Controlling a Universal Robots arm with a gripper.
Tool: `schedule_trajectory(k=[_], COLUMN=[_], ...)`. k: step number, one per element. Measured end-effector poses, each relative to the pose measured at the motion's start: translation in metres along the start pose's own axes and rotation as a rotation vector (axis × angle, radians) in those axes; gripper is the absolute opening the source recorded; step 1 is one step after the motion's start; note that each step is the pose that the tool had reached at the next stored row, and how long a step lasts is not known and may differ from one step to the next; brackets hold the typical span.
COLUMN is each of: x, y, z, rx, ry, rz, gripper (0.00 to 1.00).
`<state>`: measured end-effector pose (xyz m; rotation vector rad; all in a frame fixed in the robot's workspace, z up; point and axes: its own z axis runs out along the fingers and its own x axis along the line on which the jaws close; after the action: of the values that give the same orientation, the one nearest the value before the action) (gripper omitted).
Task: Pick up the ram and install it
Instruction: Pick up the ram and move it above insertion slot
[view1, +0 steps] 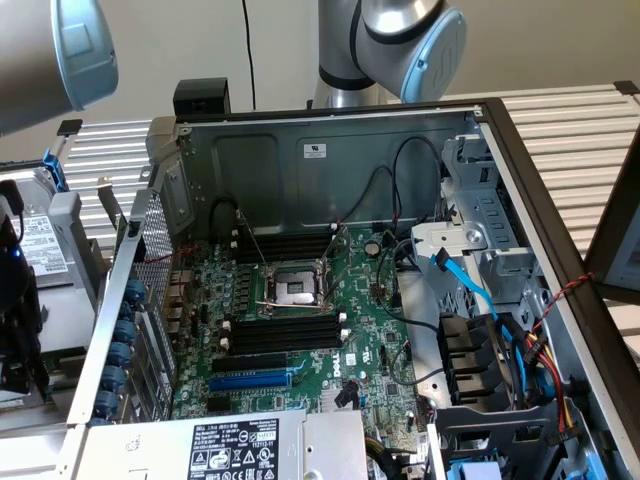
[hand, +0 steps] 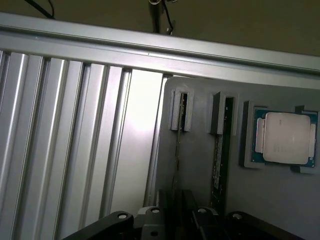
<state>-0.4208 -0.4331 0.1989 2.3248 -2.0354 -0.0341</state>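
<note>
Ram (hand: 218, 167): not yet sitting in computer case (view1: 560, 200), with bare memory slots (view1: 285, 330) at six o'clock of socket (view1: 297, 290). Standing on edge in grey fixture plate (hand: 270, 200) on counter (hand: 75, 150), with second stick (hand: 178, 150) between it and processor. Hand (hand: 179, 212) hanging released, empty, nearby. Probably handling light, stiff, brittle; best pinching flat faces mid-length.

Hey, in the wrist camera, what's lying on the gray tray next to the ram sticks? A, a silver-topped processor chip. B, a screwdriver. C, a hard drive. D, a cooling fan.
A: a square processor chip with a silver lid sits in its own holder on the gray tray, beside the ram standing on edge.
</note>
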Motion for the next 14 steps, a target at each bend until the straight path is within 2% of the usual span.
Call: schedule_trajectory(k=[9,11,12,14], x=[0.0000,0.0000,0.0000,0.0000], y=[0.0000,0.0000,0.0000,0.0000], z=[0.0000,0.0000,0.0000,0.0000], rx=[0.0000,0.0000,0.0000,0.0000], ry=[0.0000,0.0000,0.0000,0.0000], rz=[0.000,0.000,0.000,0.000], gripper=[0.26,0.28,0.35,0.35])
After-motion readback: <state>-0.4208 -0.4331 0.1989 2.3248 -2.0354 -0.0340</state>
